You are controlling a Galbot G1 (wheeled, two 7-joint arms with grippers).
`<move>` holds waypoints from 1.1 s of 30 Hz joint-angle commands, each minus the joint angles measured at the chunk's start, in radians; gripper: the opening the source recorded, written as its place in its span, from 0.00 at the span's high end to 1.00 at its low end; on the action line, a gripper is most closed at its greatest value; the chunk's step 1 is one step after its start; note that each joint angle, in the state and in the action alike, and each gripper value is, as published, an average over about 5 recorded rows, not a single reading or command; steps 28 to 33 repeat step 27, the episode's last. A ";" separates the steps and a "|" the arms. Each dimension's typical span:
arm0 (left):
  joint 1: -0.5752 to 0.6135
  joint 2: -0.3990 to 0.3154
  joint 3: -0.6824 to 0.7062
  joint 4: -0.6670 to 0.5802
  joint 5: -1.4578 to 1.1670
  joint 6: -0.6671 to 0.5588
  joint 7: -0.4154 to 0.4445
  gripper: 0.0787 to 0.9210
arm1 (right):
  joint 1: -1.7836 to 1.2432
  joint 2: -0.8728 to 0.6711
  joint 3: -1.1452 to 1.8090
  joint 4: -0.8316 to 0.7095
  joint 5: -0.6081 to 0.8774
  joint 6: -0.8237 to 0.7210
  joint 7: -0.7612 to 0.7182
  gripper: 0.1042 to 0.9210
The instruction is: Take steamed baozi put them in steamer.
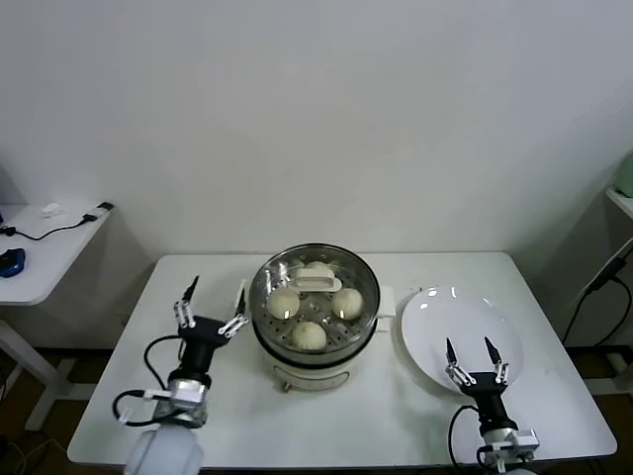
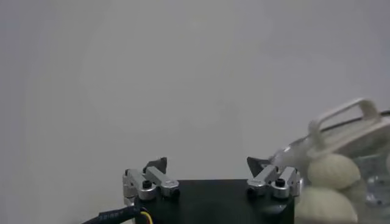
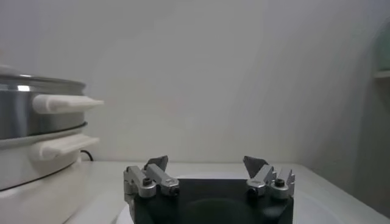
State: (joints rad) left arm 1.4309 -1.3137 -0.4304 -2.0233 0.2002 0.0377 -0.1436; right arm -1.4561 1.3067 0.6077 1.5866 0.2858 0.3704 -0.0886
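The steel steamer (image 1: 369,288) sits on its cream pot (image 1: 297,377) at the table's middle. Several steamed baozi lie inside, one at the front (image 1: 309,336). A glass lid's cream handle (image 1: 318,283) lies across the top. My left gripper (image 1: 218,285) stands open and empty just left of the steamer, fingers pointing forward. Its wrist view shows the left gripper (image 2: 206,161), two baozi (image 2: 332,171) and the lid handle (image 2: 344,122) close by. My right gripper (image 1: 468,343) is open and empty over the near part of the white plate. The right wrist view shows the right gripper (image 3: 206,159) and, off to one side, the steamer (image 3: 24,109).
A bare white plate (image 1: 465,312) lies right of the pot. A white side table (image 1: 45,247) with a cable and a blue object stands at far left. A cable (image 1: 603,287) hangs at far right.
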 commanded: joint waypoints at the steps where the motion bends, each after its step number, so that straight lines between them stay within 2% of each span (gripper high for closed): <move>1: 0.067 0.125 -0.164 0.301 -0.612 -0.214 0.063 0.12 | 0.001 0.005 -0.005 -0.001 0.049 0.024 0.018 0.12; 8: 0.062 0.115 -0.128 0.378 -0.585 -0.263 0.107 0.12 | -0.004 0.005 -0.004 0.008 0.058 0.021 0.010 0.12; 16: 0.074 0.111 -0.123 0.375 -0.560 -0.282 0.134 0.12 | -0.003 0.006 -0.002 -0.002 0.057 0.027 0.014 0.12; 33: 0.076 0.103 -0.125 0.363 -0.543 -0.289 0.134 0.12 | -0.005 0.011 0.001 -0.002 0.048 0.025 0.017 0.12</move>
